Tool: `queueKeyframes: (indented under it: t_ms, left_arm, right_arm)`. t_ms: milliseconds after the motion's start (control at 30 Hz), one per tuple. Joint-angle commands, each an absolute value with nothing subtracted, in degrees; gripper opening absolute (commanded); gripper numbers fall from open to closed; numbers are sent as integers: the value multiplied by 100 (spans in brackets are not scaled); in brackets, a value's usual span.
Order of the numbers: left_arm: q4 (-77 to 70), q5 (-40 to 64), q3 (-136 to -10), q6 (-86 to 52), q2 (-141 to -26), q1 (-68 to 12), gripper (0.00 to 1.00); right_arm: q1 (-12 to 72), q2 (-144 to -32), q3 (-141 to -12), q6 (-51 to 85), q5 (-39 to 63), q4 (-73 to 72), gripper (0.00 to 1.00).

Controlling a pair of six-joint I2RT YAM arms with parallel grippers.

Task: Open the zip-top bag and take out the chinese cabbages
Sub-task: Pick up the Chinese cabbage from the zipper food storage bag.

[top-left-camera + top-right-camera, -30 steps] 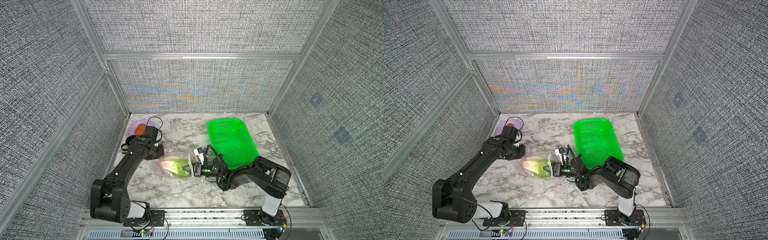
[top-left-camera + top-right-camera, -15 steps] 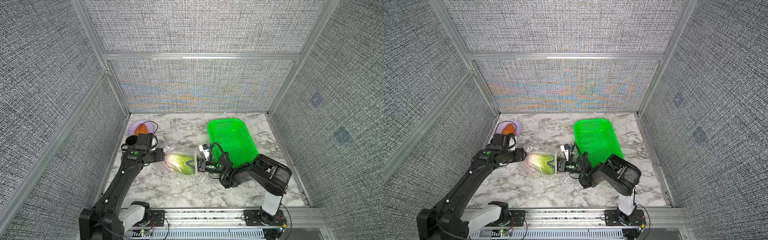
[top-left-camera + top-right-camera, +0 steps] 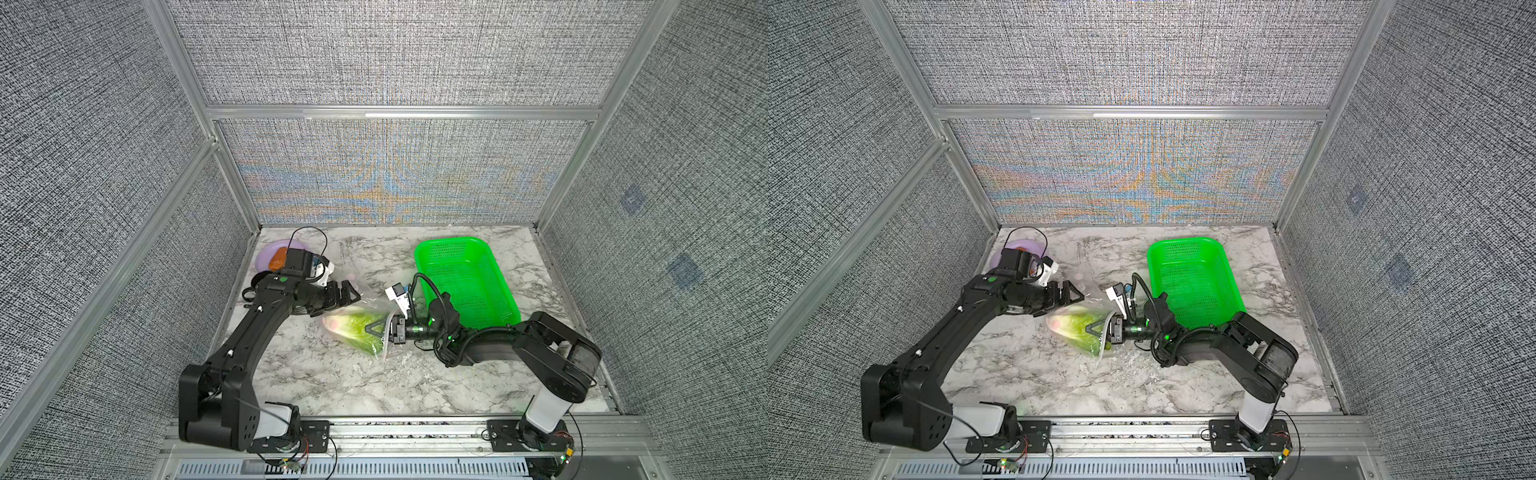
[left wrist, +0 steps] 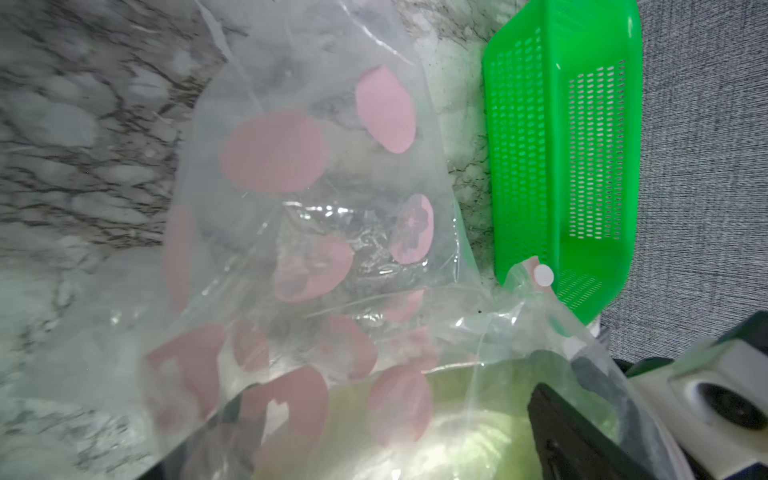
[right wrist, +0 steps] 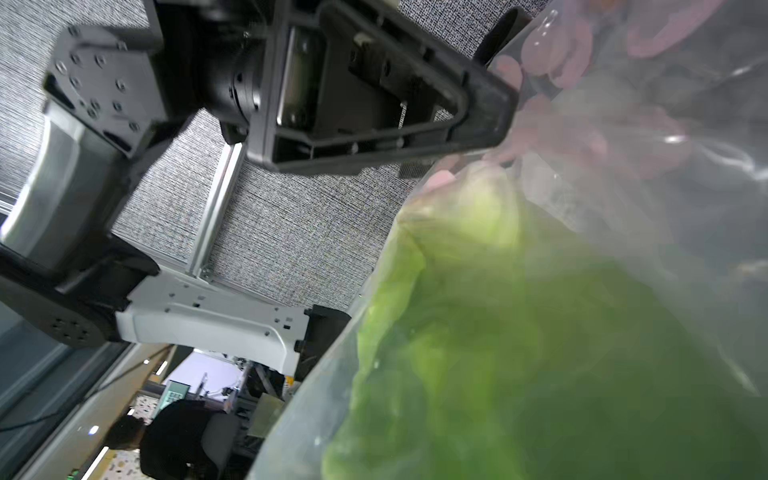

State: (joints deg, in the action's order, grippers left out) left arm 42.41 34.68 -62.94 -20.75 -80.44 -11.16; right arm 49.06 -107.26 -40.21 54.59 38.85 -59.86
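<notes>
Near the middle of the desk [image 3: 332,382], the right gripper [image 3: 380,330] is clenched on the mouth of the zip-top bag [image 3: 368,302], chinese cabbage [image 3: 353,328] inside. The left gripper [image 3: 348,300] gapes wide beside the bag, grasping nothing.

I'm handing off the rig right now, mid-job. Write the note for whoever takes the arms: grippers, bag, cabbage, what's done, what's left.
Grippers: the left gripper is open and empty at the bag end opposite the other arm; contact unclear. The right gripper is shut, pinching the zip-top bag at its strip edge.
Things: the chinese cabbage is inside the bag, which is held up off the marble table between the arms, beside the green basket.
Done: bag gripped on one side; whether the zip is parted cannot be told.
Left: open the mouth and pull the cabbage out.
</notes>
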Motion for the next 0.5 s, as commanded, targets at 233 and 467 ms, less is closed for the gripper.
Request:
queueKeyframes:
  t_ms: [233,467]
  left_arm:
    - [6078,3598,-7097,-823,-8878,-1117,100]
    - [5476,3739,-6636,-1098,-9215,-1126,86]
  right_arm:
    - [4909,-10389,-4495,3423,3411,-3588,0]
    - [4904,-10151,-4504,3229,3362,-3560,0]
